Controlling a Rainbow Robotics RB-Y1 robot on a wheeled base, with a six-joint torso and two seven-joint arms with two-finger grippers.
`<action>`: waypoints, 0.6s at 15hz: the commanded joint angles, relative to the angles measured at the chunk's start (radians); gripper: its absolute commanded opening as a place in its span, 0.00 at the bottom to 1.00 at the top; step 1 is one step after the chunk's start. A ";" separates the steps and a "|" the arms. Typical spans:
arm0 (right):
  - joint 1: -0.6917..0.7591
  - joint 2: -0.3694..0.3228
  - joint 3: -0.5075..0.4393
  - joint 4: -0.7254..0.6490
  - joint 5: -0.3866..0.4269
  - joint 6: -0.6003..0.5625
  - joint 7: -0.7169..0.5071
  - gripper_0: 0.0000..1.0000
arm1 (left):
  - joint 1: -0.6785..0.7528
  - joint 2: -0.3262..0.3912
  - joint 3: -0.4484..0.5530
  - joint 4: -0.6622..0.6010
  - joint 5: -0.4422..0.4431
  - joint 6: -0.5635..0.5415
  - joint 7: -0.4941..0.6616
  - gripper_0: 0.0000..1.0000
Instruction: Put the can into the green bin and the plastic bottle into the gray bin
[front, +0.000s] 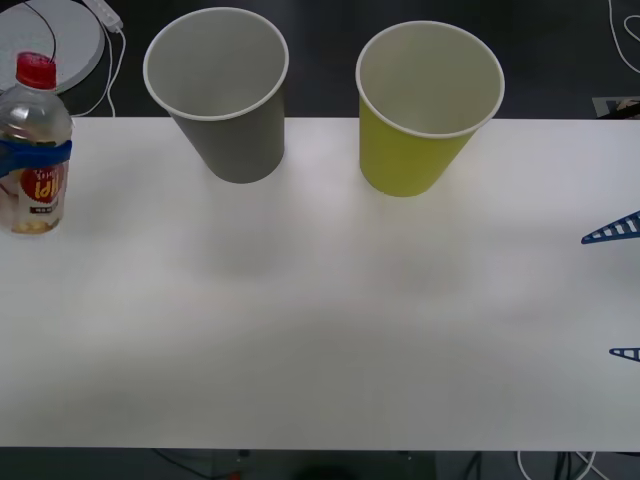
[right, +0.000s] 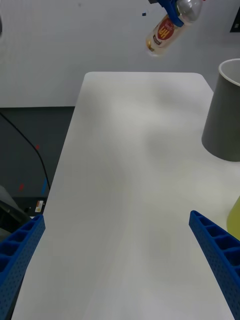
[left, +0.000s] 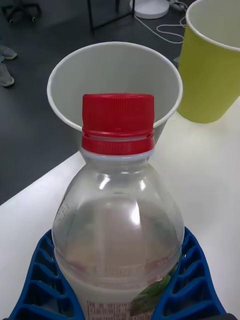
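Observation:
The clear plastic bottle (front: 35, 145) with a red cap and red-and-yellow label hangs at the far left above the white table (front: 320, 330). My left gripper (front: 35, 155) is shut on it, blue fingers wrapped around its body (left: 117, 240). In the right wrist view the bottle (right: 167, 27) shows tilted, far off. The gray bin (front: 218, 90) stands upright at the table's back, just right of the bottle. The green bin (front: 428, 105) stands upright to its right. My right gripper (front: 620, 290) is open at the right edge, nothing between its fingers (right: 215, 250). The can is out of view.
A white round base (front: 60, 35) and cables lie on the dark floor behind the table's left end. The table's back edge runs just behind the two bins. The gray bin (left: 115, 87) sits directly beyond the bottle cap in the left wrist view, with the green bin (left: 212, 65) beside it.

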 joint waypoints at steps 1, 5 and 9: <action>0.000 0.000 0.000 0.000 0.000 0.000 0.000 1.00 | -0.102 0.036 -0.001 0.056 0.001 -0.117 0.034 0.00; 0.000 0.000 0.000 0.000 0.000 0.000 0.000 1.00 | -0.258 0.079 -0.072 0.174 0.013 -0.191 0.026 0.00; 0.000 0.000 0.000 0.000 0.000 0.000 0.000 1.00 | -0.412 0.097 -0.172 0.266 0.004 -0.249 0.022 0.00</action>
